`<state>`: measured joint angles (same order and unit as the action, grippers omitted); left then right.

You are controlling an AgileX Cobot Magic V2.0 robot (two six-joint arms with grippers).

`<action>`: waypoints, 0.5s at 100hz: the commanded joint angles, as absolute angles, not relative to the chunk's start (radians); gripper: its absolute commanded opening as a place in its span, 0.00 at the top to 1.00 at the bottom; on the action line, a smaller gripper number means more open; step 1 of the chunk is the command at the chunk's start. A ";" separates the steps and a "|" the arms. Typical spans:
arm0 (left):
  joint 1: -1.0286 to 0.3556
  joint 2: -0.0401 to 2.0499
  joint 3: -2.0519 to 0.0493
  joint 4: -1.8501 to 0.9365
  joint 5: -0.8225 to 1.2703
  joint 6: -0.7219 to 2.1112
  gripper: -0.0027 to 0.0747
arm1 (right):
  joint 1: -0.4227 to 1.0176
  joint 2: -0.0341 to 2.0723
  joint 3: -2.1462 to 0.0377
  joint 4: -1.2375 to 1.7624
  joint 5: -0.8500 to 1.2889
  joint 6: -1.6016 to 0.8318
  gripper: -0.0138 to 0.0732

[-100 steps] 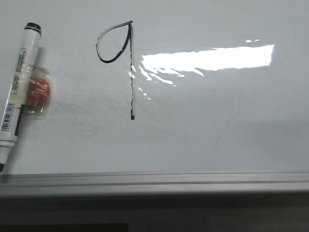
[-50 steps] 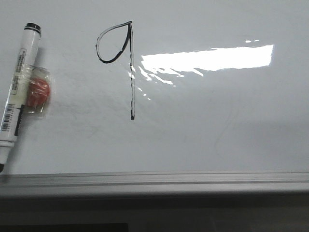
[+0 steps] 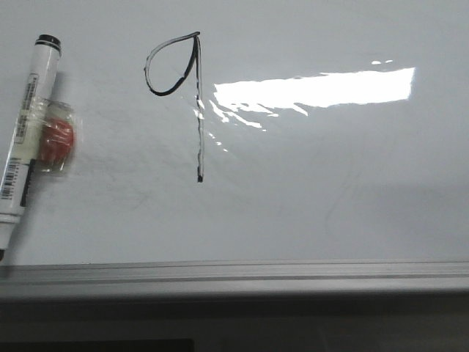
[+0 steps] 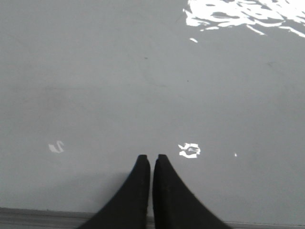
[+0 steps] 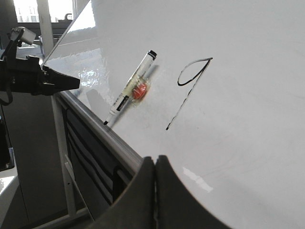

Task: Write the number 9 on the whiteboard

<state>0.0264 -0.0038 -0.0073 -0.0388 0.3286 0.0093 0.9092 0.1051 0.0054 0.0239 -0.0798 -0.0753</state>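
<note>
The number 9 [image 3: 198,139] is drawn in thin black line on the whiteboard [image 3: 330,191], with a teardrop loop and a long straight stem. It also shows in the right wrist view [image 5: 188,94]. My left gripper [image 4: 152,157] is shut and empty, its tips over bare board [image 4: 143,86] near the frame. My right gripper [image 5: 155,158] is shut and empty, by the board's lower frame edge and well away from the 9. Neither gripper shows in the front view.
A white marker with a black cap [image 3: 26,139] is fixed to the board's left side, beside a red round piece under clear tape [image 3: 57,141]. The grey aluminium frame [image 3: 234,271] runs along the bottom. The left arm [image 5: 33,78] shows beyond the board's edge.
</note>
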 commanded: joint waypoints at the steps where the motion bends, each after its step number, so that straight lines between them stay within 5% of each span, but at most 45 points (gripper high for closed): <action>1: 0.028 -0.032 0.032 -0.044 0.285 0.000 0.99 | 0.906 0.111 -0.022 0.014 -0.158 -0.081 0.92; 50: 0.028 -0.032 0.032 -0.044 0.285 0.000 0.99 | 0.884 0.111 -0.014 0.013 -0.156 -0.081 0.92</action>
<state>0.0264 -0.0038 -0.0073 -0.0388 0.3293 0.0077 0.9070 0.1051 0.0054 0.0239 -0.0760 -0.0753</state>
